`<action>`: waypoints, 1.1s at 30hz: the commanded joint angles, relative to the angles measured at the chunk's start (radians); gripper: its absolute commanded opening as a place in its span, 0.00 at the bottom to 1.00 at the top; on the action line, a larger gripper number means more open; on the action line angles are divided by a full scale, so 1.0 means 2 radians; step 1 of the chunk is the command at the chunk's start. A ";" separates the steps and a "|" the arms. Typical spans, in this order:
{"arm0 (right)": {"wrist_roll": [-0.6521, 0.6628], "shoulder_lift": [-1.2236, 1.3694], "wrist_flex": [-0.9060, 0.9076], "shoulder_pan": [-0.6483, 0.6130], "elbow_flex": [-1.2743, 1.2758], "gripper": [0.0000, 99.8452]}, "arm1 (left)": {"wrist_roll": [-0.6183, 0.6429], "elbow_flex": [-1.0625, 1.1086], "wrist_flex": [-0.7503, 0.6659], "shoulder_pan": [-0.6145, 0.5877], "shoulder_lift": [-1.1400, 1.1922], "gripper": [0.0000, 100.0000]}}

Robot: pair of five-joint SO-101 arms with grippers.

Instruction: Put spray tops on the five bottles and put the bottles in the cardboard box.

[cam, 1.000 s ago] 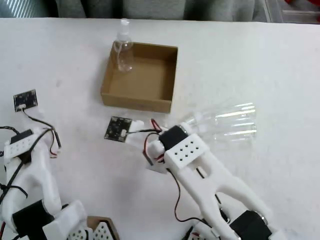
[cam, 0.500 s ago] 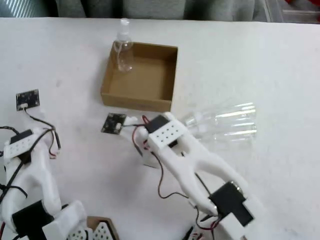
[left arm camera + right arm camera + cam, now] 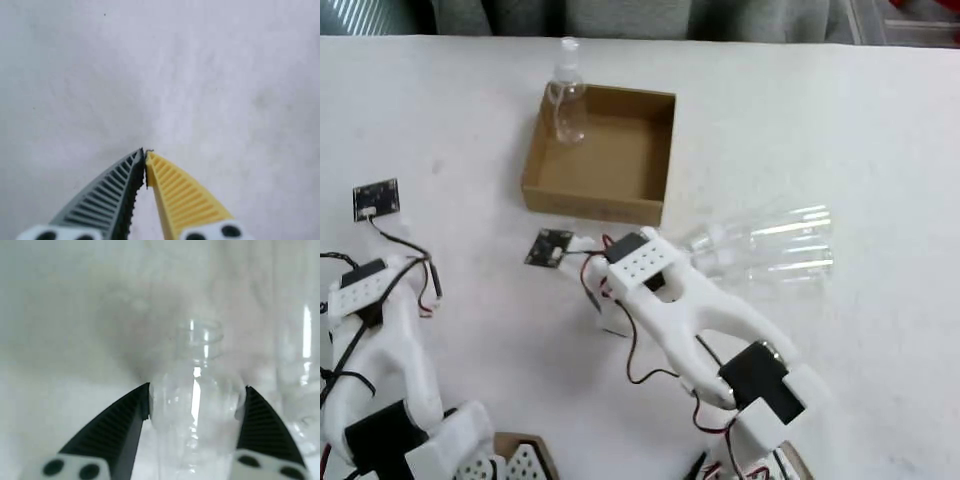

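Arms first, from the high view: the right arm (image 3: 690,310) has swung left in the last second, so its wrist now sits near the near wall of the cardboard box (image 3: 595,205). The lying bottles (image 3: 780,250) on the table (image 3: 820,120) have not moved. I think it is getting a hold on one, and that one has no top yet. The box holds one capped bottle (image 3: 565,100), standing in its far left corner. Four more must go in.

Left wrist view: the left gripper (image 3: 145,155) is pressed together over bare table, holding nothing.

Right wrist view: the right gripper (image 3: 195,400) pinches an open bottle (image 3: 197,370), one finger on each side.
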 commanded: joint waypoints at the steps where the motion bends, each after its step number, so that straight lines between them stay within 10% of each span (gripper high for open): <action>1: -0.004 0.000 -0.007 0.003 -0.018 0.26 | -0.003 -0.002 -0.011 0.007 -0.016 0.02; 33: -0.007 -0.009 0.037 -0.020 -0.061 0.30 | -0.003 -0.001 -0.011 0.007 -0.016 0.02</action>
